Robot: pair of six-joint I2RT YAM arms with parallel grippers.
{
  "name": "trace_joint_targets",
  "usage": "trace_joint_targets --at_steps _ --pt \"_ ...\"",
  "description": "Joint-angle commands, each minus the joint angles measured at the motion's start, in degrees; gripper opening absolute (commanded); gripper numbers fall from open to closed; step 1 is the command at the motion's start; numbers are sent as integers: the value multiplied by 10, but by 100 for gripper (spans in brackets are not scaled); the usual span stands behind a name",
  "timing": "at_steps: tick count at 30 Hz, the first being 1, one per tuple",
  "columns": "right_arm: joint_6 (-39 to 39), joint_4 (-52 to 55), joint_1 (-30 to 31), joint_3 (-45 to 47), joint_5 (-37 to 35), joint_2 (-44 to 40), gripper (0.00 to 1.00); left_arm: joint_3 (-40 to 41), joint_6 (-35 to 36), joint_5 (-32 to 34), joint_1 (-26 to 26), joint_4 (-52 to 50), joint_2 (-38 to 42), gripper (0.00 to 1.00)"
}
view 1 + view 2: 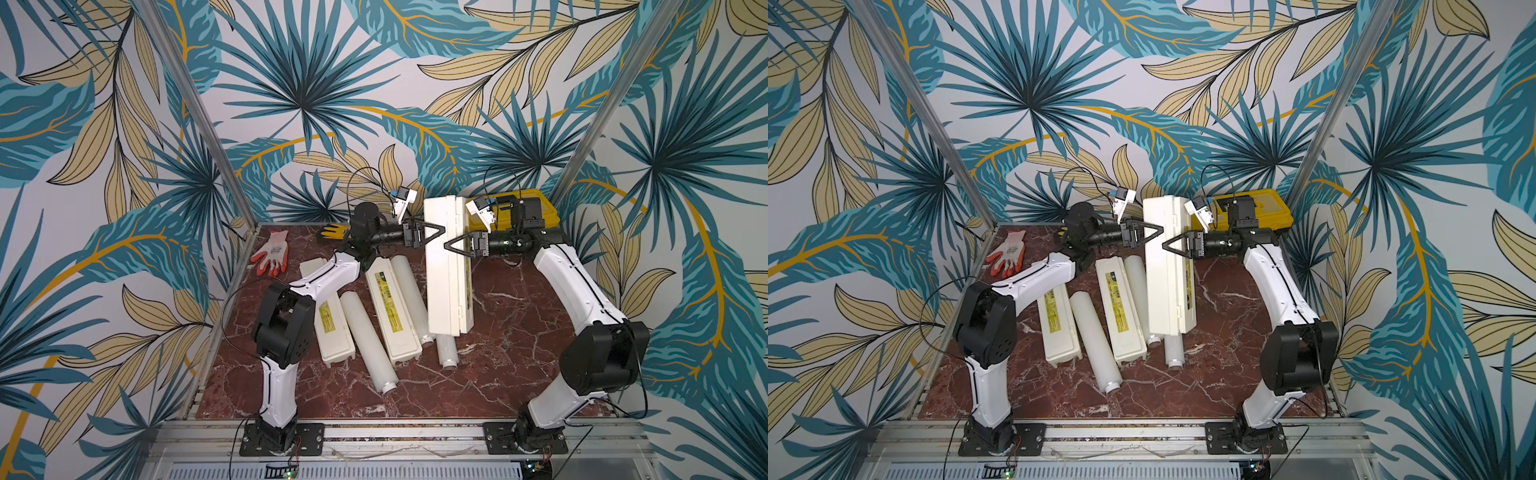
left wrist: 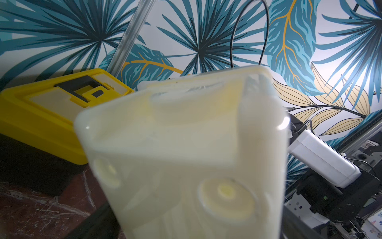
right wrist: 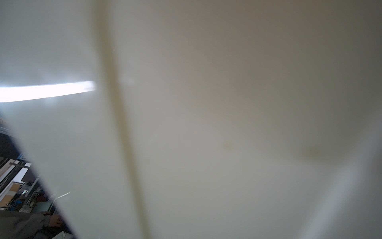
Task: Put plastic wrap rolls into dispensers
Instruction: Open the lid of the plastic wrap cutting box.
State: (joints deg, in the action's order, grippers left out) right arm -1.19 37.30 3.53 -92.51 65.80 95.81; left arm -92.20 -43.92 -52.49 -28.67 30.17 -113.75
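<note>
Three dispensers (image 1: 392,309), three rolls (image 1: 368,340); right fingers (image 1: 459,240) tight on the raised dispenser (image 1: 440,282), left fingers (image 1: 430,224) wide around it, grip unclear.

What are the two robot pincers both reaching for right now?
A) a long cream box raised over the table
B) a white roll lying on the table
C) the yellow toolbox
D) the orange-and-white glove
A: in a top view the left pincer and the right pincer meet from opposite sides at the long cream box.

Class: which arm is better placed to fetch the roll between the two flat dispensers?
Left, probably: the roll lies near the left arm; the right arm is beyond the raised dispenser.
</note>
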Motion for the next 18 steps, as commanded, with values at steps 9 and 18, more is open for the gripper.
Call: trace_joint_targets --at_steps 9,18 --pt "7 7 26 7 48 -21 61 -12 107 112 -61 -195 -8 100" --pt "8 3 30 12 61 -19 60 -108 152 116 -100 -359 -52 100"
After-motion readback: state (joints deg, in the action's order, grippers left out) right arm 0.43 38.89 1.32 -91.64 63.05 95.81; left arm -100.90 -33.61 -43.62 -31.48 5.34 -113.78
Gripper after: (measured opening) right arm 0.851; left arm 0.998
